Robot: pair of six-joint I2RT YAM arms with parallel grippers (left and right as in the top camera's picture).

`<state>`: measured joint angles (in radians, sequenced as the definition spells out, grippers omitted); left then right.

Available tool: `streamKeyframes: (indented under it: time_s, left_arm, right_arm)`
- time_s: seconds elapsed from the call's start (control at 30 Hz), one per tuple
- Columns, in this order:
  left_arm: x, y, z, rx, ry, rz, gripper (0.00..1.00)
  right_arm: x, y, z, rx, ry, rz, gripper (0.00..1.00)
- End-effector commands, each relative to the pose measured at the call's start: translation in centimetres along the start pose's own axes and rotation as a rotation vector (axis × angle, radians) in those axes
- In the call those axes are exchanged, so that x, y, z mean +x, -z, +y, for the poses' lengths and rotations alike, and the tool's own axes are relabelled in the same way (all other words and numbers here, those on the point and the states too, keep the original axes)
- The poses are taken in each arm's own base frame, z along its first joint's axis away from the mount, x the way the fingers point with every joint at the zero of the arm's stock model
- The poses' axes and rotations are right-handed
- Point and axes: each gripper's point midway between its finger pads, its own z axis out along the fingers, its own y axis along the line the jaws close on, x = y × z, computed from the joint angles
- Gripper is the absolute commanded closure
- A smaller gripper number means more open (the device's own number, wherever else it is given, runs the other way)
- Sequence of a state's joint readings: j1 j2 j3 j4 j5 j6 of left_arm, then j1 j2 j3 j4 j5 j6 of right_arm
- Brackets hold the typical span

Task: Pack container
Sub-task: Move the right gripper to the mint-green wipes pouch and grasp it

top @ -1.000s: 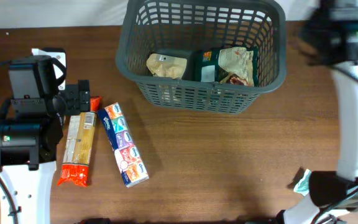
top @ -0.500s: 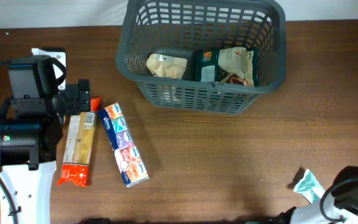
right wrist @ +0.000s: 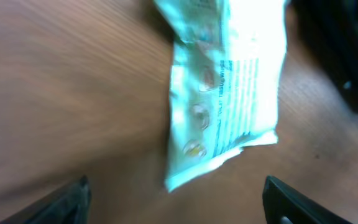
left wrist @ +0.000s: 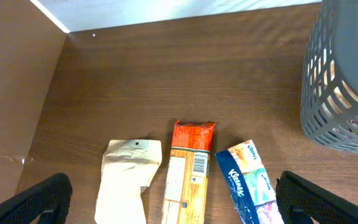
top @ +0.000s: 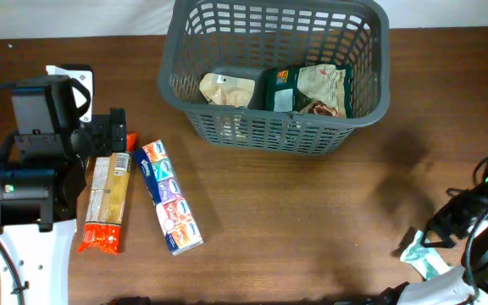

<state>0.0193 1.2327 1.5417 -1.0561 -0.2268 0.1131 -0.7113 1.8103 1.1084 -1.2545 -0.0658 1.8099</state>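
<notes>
Beneath my right gripper (right wrist: 179, 200), jaws spread wide and holding nothing, a pale green packet (right wrist: 225, 87) lies flat on the table (right wrist: 61, 93), just ahead of the fingertips. My left gripper (left wrist: 179, 202) is likewise released. Ahead of it, side by side, lie a beige paper packet (left wrist: 129, 177), an orange-ended pasta packet (left wrist: 188, 168) and a blue tissue pack (left wrist: 247, 177). The container (top: 261, 131) stands ahead and to the right of that gripper, well apart from the right one. It holds a cream packet (top: 227, 88) and a dark green bag (top: 307, 89), so I judge the packing partly done, with four items left outside. The table is dark brown wood grain, and a plain white backdrop (left wrist: 166, 12) lies beyond its far edge.
</notes>
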Motion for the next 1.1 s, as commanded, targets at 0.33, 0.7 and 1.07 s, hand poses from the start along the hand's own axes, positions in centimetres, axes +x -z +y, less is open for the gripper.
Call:
streamKeyframes:
  time_s: [0.33,0.7,1.07]
  left_arm:
    - [-0.2,0.1,-0.2,0.023,-0.011,-0.010,0.01]
    - [-0.2,0.1,-0.3,0.024,-0.012,-0.010,0.01]
    - [-0.3,0.1,-0.3,0.024,-0.011,-0.013,0.01]
  right_arm:
    - [-3.2,-3.2,-1.6,0.039,-0.016,-0.137,0.19]
    - [-5.2,-2.8,-1.3,0.020,-0.012,-0.253,0.95]
    - [-5.5,-2.6,0.6,-0.050,0.077,-0.283,0.96]
